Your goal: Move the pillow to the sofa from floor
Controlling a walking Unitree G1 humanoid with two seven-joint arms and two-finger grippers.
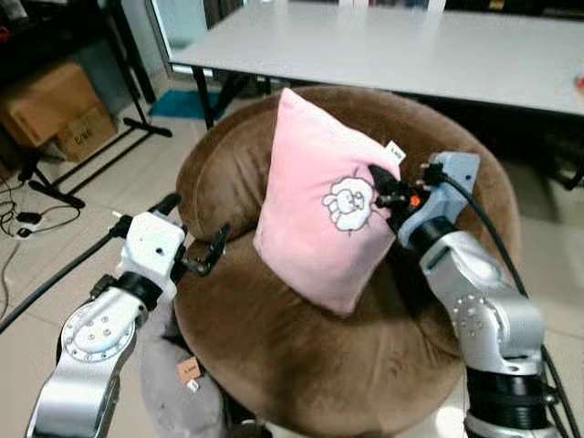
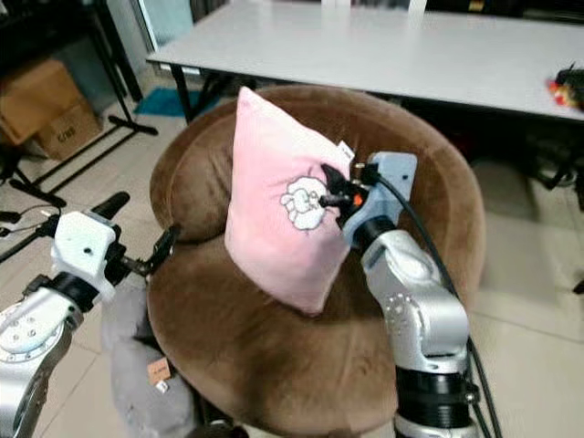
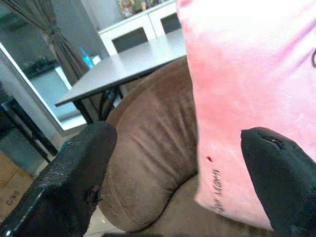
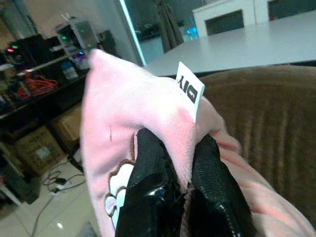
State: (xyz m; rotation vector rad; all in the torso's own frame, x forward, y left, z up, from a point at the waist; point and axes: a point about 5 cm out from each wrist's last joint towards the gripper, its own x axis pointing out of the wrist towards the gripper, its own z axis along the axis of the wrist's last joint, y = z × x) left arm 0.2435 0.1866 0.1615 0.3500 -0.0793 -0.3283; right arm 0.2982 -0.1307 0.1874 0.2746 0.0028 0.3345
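A pink pillow [image 1: 310,196] with a white sheep print stands upright on one corner on the seat of a round brown sofa chair [image 1: 274,356]. My right gripper [image 1: 383,187] is shut on the pillow's right edge, beside its white tag [image 4: 190,89]; the black fingers [image 4: 148,173] pinch a fold of the fabric. My left gripper [image 1: 212,251] is open at the sofa's left rim, a short way left of the pillow and not touching it. In the left wrist view the pillow [image 3: 247,89] shows between the spread fingers [image 3: 74,182].
A white table [image 1: 411,46] stands right behind the sofa. Cardboard boxes [image 1: 55,109], a black stand and cables lie on the tiled floor at the left. A grey soft thing [image 1: 182,383] lies on the floor at the sofa's front left.
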